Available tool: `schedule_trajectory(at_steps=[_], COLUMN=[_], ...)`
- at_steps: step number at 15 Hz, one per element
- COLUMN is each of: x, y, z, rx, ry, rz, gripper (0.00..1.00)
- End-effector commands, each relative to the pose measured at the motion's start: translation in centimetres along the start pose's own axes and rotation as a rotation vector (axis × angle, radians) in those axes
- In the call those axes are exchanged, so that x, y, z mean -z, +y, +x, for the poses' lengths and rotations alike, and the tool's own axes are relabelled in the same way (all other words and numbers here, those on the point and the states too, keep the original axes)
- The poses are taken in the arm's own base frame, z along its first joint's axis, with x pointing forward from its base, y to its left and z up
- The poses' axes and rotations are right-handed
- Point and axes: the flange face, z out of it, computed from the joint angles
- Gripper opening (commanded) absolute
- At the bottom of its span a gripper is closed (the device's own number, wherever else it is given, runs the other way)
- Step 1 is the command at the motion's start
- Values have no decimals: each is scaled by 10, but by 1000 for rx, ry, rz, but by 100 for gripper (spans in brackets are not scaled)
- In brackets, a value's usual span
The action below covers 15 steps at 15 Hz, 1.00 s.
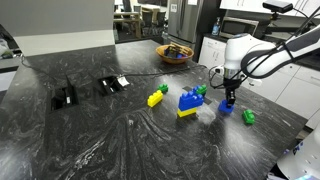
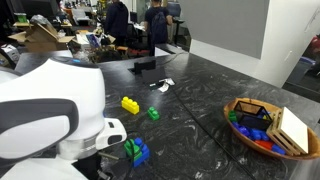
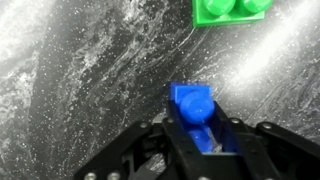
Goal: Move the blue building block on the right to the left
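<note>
The small blue building block sits between my gripper's two black fingers, which are shut on its sides. In an exterior view the gripper is at the right part of the table, with the blue block at its tips, close to the tabletop. The small green block lies just right of it and shows at the top of the wrist view. In an exterior view my own white arm hides the gripper.
A larger blue block on a yellow base stands left of the gripper, with a yellow block further left. A bowl of blocks is at the back; it also shows in an exterior view. Black items lie at the left.
</note>
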Motion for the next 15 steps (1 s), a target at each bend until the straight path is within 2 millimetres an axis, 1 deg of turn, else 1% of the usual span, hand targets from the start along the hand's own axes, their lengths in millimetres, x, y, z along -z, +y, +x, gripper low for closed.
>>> schedule_trajectory(at_steps=[1, 2, 5, 8, 11, 13, 15], x=[9, 14, 42, 69, 88, 94, 96], y=[8, 10, 12, 9, -8, -22, -39], z=[-4, -5, -11, -14, -15, -11, -2], rx=[-32, -51, -90, -159, -240, -308, -368], ry=[36, 41, 80, 99, 26, -47, -105], rz=[-16, -18, -38, -29, -1, 10, 25], gripper=[10, 10, 10, 10, 10, 10, 10])
